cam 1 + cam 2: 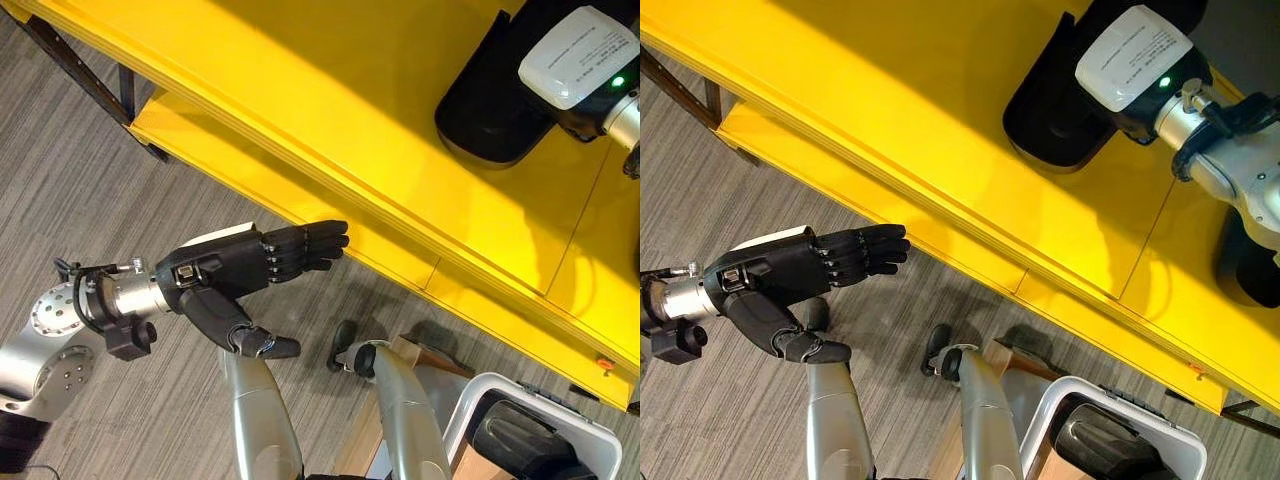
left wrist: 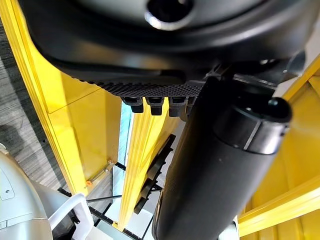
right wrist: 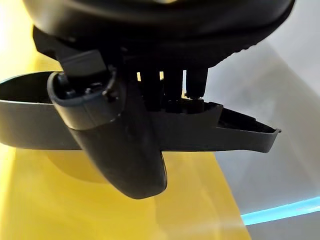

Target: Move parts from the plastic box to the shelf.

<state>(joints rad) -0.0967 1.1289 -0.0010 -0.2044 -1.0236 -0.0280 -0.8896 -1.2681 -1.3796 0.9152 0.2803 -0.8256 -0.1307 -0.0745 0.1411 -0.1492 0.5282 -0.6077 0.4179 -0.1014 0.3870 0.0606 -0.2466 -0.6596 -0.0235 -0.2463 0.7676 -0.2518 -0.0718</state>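
Black part (image 1: 1055,110) laid flat on the yellow shelf (image 1: 890,110), long axis lying across the shelf top, right hand (image 3: 150,107) curled around its near edge from above, left hand (image 1: 245,265) held with fingers straight over the floor (image 1: 90,200), white plastic box (image 1: 480,400) seen below the shelf

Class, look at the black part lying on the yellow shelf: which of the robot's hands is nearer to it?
Right. The right hand has its thumb and fingers closed on the black part on the yellow shelf. The left hand hovers open over the floor, off the shelf's front edge.
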